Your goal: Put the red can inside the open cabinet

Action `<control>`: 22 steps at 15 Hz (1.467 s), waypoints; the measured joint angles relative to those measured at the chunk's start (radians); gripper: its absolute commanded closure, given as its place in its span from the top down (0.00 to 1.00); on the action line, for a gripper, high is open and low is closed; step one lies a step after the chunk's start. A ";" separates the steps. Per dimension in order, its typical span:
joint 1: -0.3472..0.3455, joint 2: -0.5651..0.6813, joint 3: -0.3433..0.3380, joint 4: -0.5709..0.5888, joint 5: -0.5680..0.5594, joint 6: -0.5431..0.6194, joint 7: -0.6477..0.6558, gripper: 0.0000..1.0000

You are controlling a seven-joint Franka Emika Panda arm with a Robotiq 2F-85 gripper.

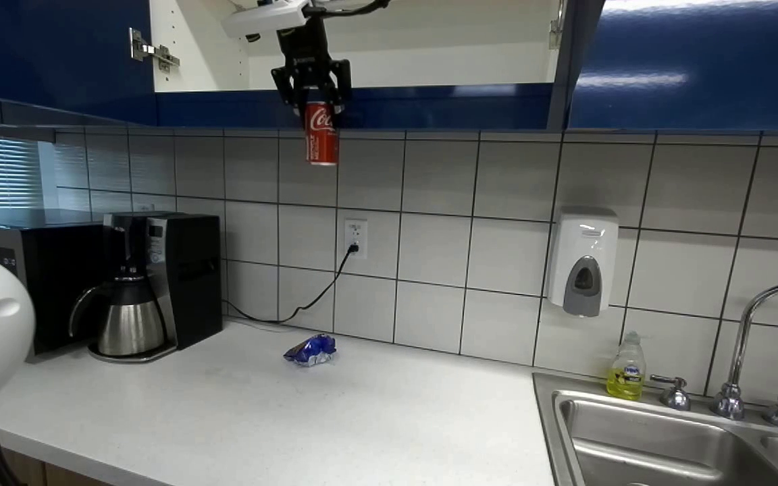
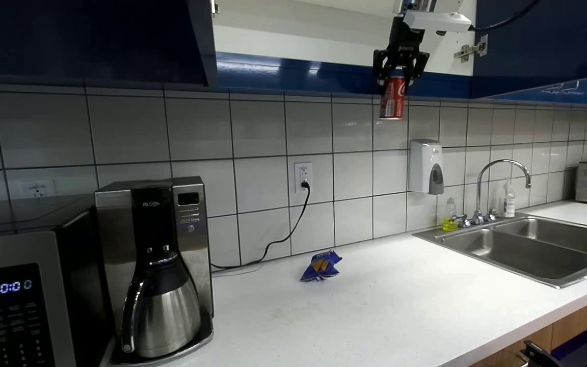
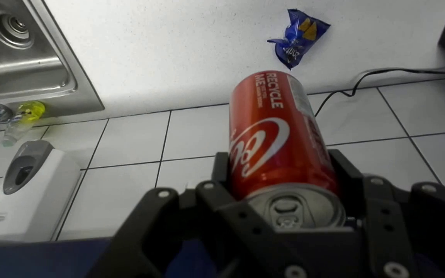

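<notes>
Currently the gripper point(image 1: 320, 109) is clamped on the red can point(image 1: 322, 138), its fingers point(image 3: 221, 170) against either side, close to the silver top, as the wrist view shows. Base down, the can hangs in the air outside the open cabinet point(image 1: 443, 47): in both exterior views its upper part crosses the cabinet's glossy blue bottom edge, while the rest shows against the white tiles point(image 1: 436, 250), well above the worktop point(image 1: 396, 412). A crumpled blue packet point(image 2: 321, 266) lies on the worktop near the tiles. Beside the microwave point(image 2: 44, 270) stands a coffee machine point(image 2: 196, 234) with a metal pot point(image 2: 168, 316) in it. From a wall outlet point(image 1: 356, 229), a black cord point(image 3: 400, 69) drops and trails toward the machine. A white dispenser point(image 1: 591, 239) is mounted on the tiles near the sink point(image 1: 552, 418), and a bottle of yellow liquid point(image 1: 625, 376) stands at the sink's back edge, close to the tap point(image 1: 738, 358).
</notes>
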 measured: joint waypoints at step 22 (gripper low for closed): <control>0.000 0.040 0.023 0.225 0.040 -0.082 0.033 0.39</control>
